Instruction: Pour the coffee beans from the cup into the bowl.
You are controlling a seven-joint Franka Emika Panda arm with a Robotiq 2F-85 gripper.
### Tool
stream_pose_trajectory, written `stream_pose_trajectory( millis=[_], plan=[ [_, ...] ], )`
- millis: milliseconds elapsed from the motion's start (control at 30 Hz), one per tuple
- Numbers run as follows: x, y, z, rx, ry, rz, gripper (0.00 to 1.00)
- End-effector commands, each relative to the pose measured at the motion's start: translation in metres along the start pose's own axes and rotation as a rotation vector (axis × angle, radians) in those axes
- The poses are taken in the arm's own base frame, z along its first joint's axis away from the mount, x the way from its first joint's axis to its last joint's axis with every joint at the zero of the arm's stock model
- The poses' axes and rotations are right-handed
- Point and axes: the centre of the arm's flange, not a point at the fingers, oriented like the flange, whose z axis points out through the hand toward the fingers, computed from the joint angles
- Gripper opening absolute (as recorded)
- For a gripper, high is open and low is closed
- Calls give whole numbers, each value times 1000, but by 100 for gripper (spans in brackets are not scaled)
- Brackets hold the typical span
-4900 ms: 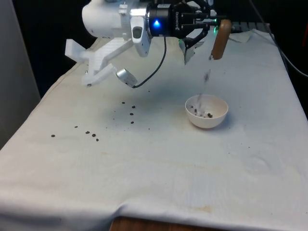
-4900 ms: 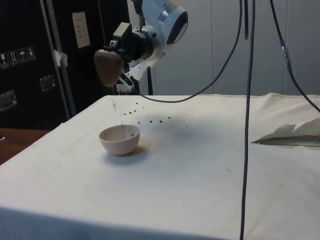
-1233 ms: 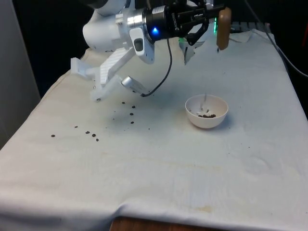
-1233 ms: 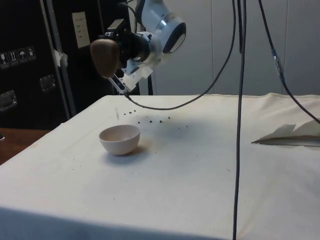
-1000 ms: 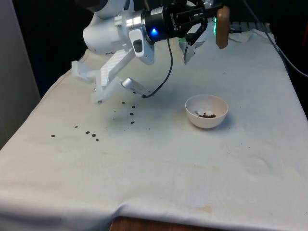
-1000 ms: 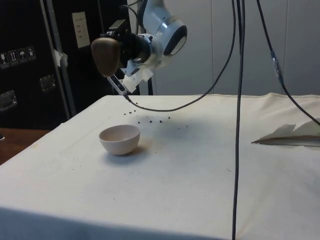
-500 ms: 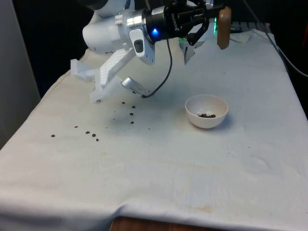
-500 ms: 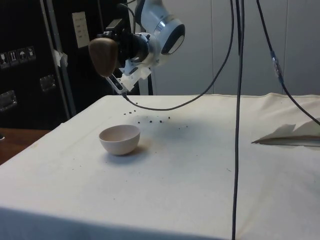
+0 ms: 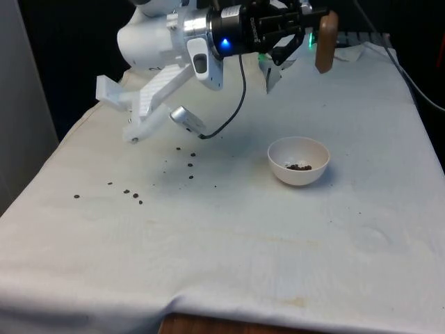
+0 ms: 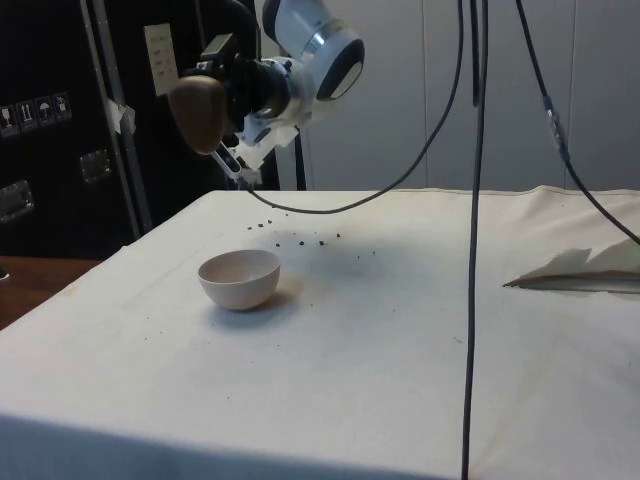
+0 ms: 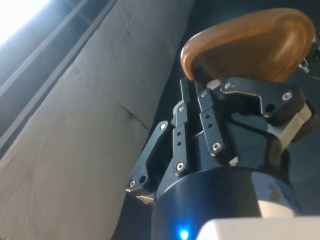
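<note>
A brown wooden cup (image 9: 325, 40) (image 10: 198, 113) (image 11: 250, 45) hangs high over the table, tipped mouth downward, with my gripper (image 9: 306, 31) (image 10: 222, 95) (image 11: 210, 90) shut on its rim. The arm holds it steeply tipped, well above the cloth. Below it and slightly toward the camera in the front view sits a white bowl (image 9: 300, 151) (image 10: 240, 279) with a small heap of dark coffee beans (image 9: 300, 166) in its bottom. No beans are falling from the cup.
Several spilled beans (image 9: 189, 165) (image 10: 300, 240) lie scattered on the white cloth toward the front view's left of the bowl, a few more further out (image 9: 128, 193). A crumpled sheet of paper (image 10: 585, 268) lies at the cloth's edge. Black cables (image 10: 476, 200) hang down.
The stream of beans into the bowl has stopped. The cup has risen and the arm has lifted slightly; the bowl's heap of beans is larger than at first.
</note>
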Motion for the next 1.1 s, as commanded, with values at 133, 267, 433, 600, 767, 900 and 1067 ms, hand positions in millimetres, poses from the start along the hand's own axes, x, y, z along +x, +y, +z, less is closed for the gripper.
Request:
stream_pose_trajectory(
  millis=[133, 267, 433, 600, 767, 900, 1067],
  plan=[
    [2, -4, 0, -38, 3, 16, 0],
    [1, -4, -1, -34, -5, 10, 0],
    [2, -6, -3, -81, 0, 24, 0],
    [2, -7, -4, -107, -5, 21, 0],
    [2, -7, -6, -134, -12, 13, 0],
    [3, -6, -6, -156, -18, 6, 0],
    [3, -6, -7, -178, -32, -11, 0]
  ],
)
